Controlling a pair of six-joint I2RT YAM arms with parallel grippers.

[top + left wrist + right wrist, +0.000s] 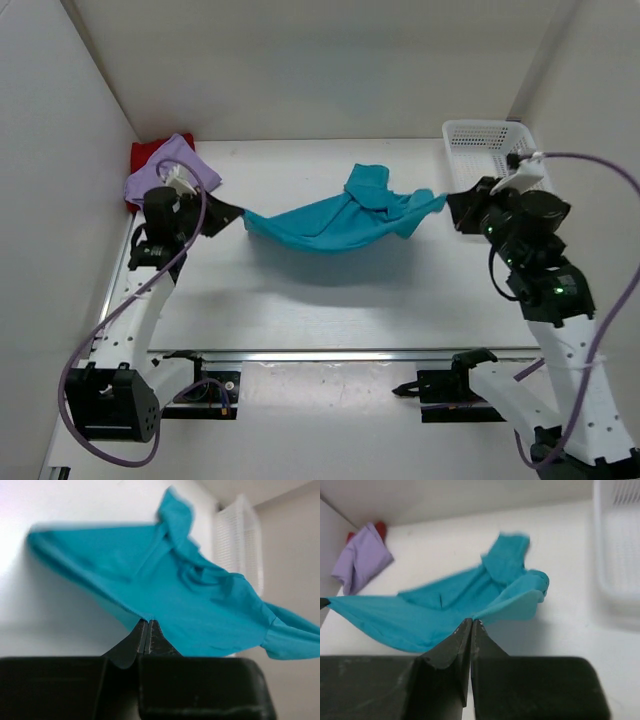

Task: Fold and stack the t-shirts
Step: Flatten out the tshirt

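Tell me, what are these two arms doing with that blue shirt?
The robot is holding the teal shirt stretched out, its middle sagging. The left end effector is shut on one edge, the right end effector on the opposite edge. The purple shirt lies partly over the red shirt in the far left corner.

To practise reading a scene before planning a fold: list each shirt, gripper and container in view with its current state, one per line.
teal t-shirt: unfolded, held up at both ends, middle sagging.
dark red t-shirt: mostly covered, far left corner.
lavender t-shirt: roughly folded, lying on the dark red t-shirt.
left gripper: shut on the teal t-shirt.
right gripper: shut on the teal t-shirt.
white basket: upright, far right corner.
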